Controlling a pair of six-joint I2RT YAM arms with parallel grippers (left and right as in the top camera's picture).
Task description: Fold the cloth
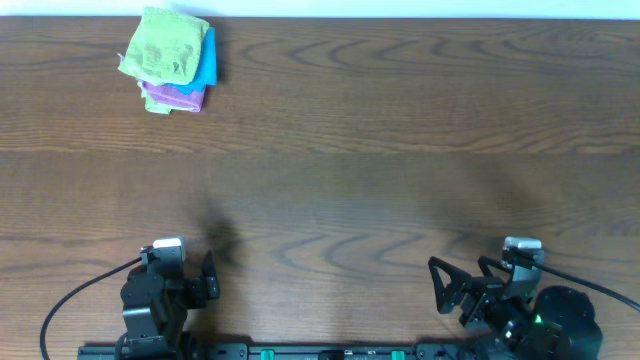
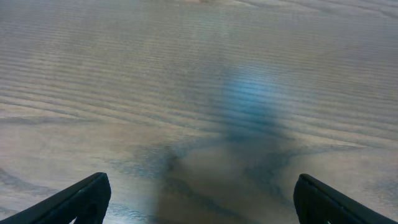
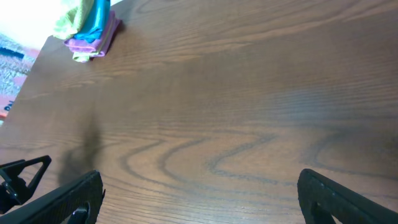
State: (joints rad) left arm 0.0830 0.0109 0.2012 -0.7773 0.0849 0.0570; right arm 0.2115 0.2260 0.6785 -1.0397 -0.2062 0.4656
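Observation:
The light green cloth lies folded on top of a small stack at the table's far left corner. It also shows in the right wrist view at the top left. My left gripper is open and empty near the front left edge; its jaws frame bare wood. My right gripper is open and empty near the front right edge; its jaws also frame bare wood. Both grippers are far from the cloth.
A bright blue cloth and a purple cloth lie under the green one in the stack. The brown wooden table has its back edge just behind the stack.

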